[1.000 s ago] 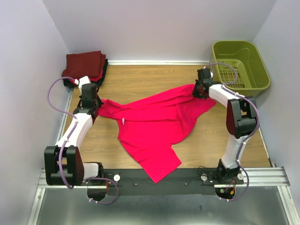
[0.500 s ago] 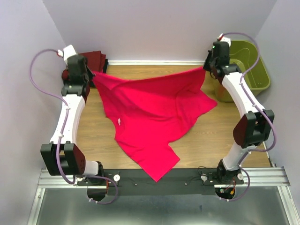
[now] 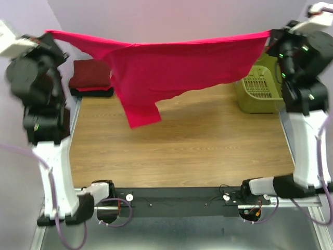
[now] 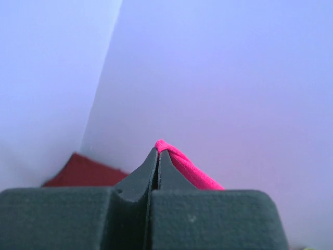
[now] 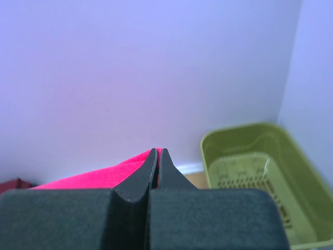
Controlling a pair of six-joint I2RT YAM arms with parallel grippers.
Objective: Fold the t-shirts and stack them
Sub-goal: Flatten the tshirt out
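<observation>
The bright pink-red t-shirt (image 3: pixel 171 67) hangs stretched in the air between both raised arms, well above the wooden table (image 3: pixel 208 151). My left gripper (image 3: pixel 49 34) is shut on its left corner, and in the left wrist view a twisted pink edge (image 4: pixel 192 171) comes out of the shut left gripper (image 4: pixel 158 151). My right gripper (image 3: pixel 270 36) is shut on the right corner; the right wrist view shows pink cloth (image 5: pixel 104 176) pinched at the right gripper (image 5: pixel 157 151). One sleeve dangles lowest at left of centre. A folded stack of dark maroon and black t-shirts (image 3: pixel 92 79) lies at the back left.
An olive-green plastic basket (image 3: pixel 259 88) stands at the back right corner, partly behind the right arm, also visible in the right wrist view as the basket (image 5: pixel 260 161). Pale walls close in the back and both sides. The arm bases sit on the black rail at the near edge.
Both arms have lifted sharply and spread apart, raising the pink-red shirt off the table until it hangs taut between the two grippers.
</observation>
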